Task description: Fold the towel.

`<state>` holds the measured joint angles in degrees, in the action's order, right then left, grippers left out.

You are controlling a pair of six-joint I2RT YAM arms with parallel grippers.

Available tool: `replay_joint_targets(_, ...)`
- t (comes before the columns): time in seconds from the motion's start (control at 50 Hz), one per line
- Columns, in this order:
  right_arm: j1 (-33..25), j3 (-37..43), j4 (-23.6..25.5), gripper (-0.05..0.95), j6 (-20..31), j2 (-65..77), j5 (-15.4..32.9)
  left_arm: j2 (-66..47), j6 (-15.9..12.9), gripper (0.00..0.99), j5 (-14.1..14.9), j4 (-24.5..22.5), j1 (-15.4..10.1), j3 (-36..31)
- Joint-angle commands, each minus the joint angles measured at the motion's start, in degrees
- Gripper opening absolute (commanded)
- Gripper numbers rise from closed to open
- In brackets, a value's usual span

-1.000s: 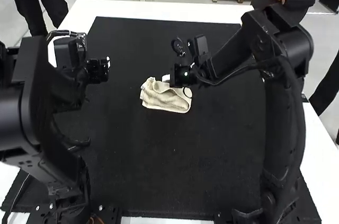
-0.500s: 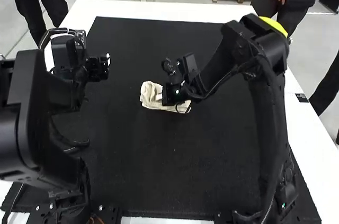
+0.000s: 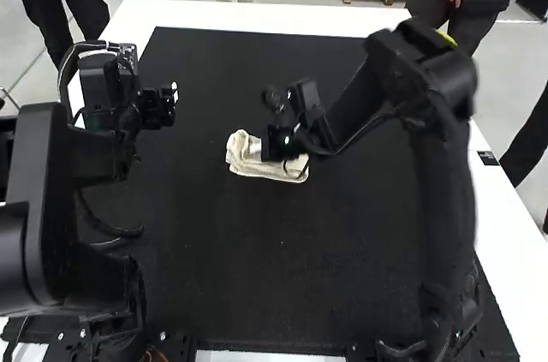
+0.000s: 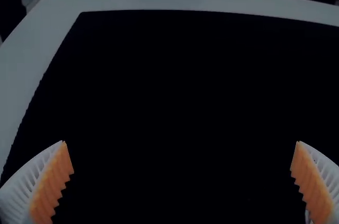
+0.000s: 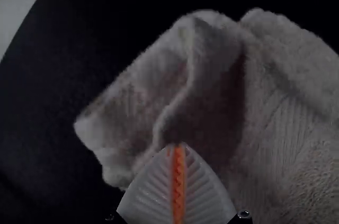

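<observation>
Lying rumpled, the towel [image 3: 264,169] is beneath the right gripper [image 3: 253,149].

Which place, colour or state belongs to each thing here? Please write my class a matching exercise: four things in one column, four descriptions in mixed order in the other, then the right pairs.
Things
1. Towel
2. Left arm's tool
3. Right arm's tool
4. Mat

Descriptions
A. Jaws together, at the towel
B. Black, spread flat on the white table
C. Jaws wide apart, away from the towel
D. Cream-coloured, rumpled, lying on the mat

Right pairs
1-D
2-C
3-A
4-B
</observation>
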<state>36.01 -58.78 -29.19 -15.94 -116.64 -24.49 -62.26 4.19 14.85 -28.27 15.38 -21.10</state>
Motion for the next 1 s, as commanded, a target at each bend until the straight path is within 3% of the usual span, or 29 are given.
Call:
replay_joint_targets(0.0,-1.73,-0.89,1.15,-0.03,-2.42,8.09,-1.44,2.23,0.82,0.966,0.70,0.06,0.36,-0.87)
replay_joint_targets(0.2,-4.19,-1.60,6.69,-0.03,-2.78,19.34,-1.52,4.43,1.00,0.966,0.70,1.99,0.18,-3.42)
replay_joint_targets(0.42,-9.91,-5.46,13.28,-0.02,-2.51,34.73,0.67,9.26,1.00,0.966,0.79,8.50,0.09,-11.07)
replay_joint_targets(0.5,-12.37,-7.40,15.39,0.17,-2.51,40.09,1.46,11.90,1.00,0.966,0.79,10.52,0.00,-13.79)
replay_joint_targets(0.6,-15.79,-9.07,17.41,0.50,-2.16,46.15,3.40,15.24,1.26,0.966,0.97,12.54,-0.26,-16.87)
replay_joint_targets(0.7,-19.84,-9.33,18.64,0.89,-2.07,52.66,5.33,19.11,3.46,0.966,1.06,14.12,-0.87,-18.80)
replay_joint_targets(0.72,-20.54,-9.24,18.82,0.92,-1.99,53.80,6.12,19.81,3.64,0.966,1.06,14.39,-0.96,-18.98)
replay_joint_targets(0.88,-27.48,-5.99,19.70,0.92,-1.72,65.66,7.62,27.10,6.19,0.966,1.32,17.46,-1.67,-19.41)
replay_joint_targets(0.98,-31.61,-1.51,17.59,0.92,-1.37,75.59,7.62,31.94,6.98,0.966,1.85,19.83,-1.84,-18.89)
